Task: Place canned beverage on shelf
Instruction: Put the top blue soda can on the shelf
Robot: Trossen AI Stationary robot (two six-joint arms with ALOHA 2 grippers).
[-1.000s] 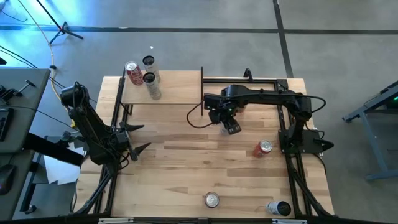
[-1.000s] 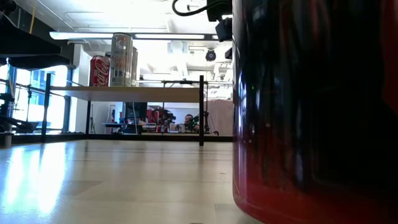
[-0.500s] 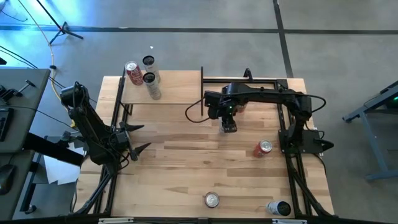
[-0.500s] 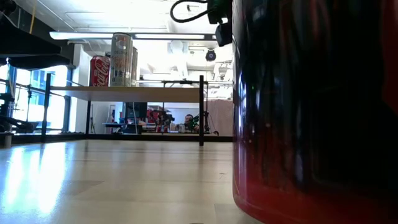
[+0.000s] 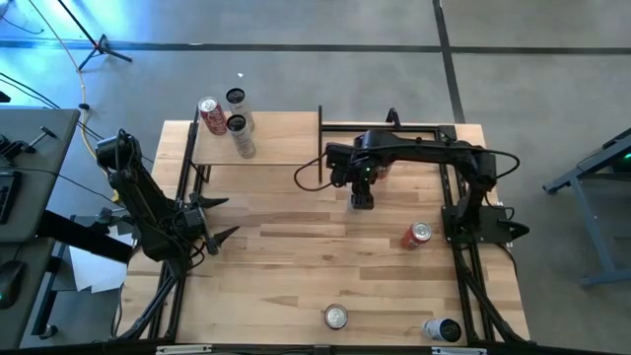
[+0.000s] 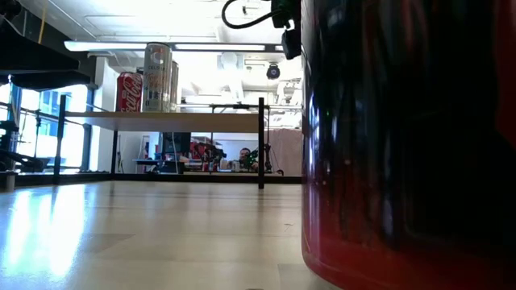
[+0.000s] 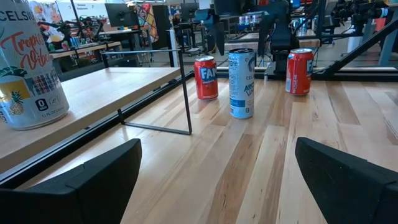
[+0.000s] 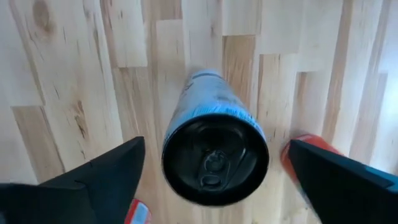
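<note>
The right hand (image 8: 211, 180) hangs spread wide above an upright blue can (image 8: 214, 140) (not gripping it) on the bench (image 5: 296, 237).

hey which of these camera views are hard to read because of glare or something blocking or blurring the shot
Low view: a can right at the lens is a dark red blur filling the right side, and bright windows wash out the tabletop at left. Right wrist view: the black-topped can and the gripper fingers look soft. High view: evenly lit, with blue spill on the floor at left.
</note>
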